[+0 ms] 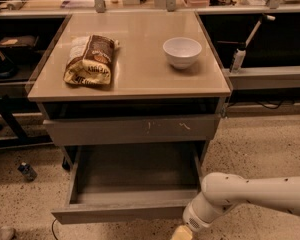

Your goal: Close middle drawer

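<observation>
The middle drawer [121, 212] stands pulled far out, its plain front just left of the tool [181, 232]. The tool sits low at that front's right end, likely placed to push it in. I cannot tell whether the tool is apart or together. Above it is the scratched drawer front [115, 130].

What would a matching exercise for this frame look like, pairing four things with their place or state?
Column one:
1. chip bag
2. white bowl
3. middle drawer
4. end effector

Column two:
A. pulled far out, nothing visible inside
B. on the cabinet top, on its left side as seen in the view
C. at the bottom edge of the view, by the open drawer's front right corner
D. on the cabinet top, on its right side as seen in the view

Pairs: 1-B, 2-D, 3-A, 4-C
</observation>
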Action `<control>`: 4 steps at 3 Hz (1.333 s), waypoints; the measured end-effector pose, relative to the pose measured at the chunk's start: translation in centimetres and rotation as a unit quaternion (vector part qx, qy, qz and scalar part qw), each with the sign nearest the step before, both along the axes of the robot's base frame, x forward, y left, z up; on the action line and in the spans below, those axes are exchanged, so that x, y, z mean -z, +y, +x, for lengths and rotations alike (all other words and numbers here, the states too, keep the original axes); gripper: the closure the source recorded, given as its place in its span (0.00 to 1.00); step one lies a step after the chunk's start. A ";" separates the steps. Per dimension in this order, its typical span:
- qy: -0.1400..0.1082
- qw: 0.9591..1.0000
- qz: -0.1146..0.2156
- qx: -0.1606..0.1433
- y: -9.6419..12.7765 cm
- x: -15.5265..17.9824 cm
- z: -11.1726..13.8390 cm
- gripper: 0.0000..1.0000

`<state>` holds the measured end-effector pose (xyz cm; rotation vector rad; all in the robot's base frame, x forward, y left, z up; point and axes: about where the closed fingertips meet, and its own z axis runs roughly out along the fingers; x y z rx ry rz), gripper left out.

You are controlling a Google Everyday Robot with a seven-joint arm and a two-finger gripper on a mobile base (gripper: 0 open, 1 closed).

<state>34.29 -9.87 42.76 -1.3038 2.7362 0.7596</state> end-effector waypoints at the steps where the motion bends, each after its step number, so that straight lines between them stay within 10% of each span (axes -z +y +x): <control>1: 0.000 1.000 0.000 0.000 0.0 0.0 0.0 0.17; 4: 0.000 1.000 0.000 0.000 0.0 0.0 0.0 0.81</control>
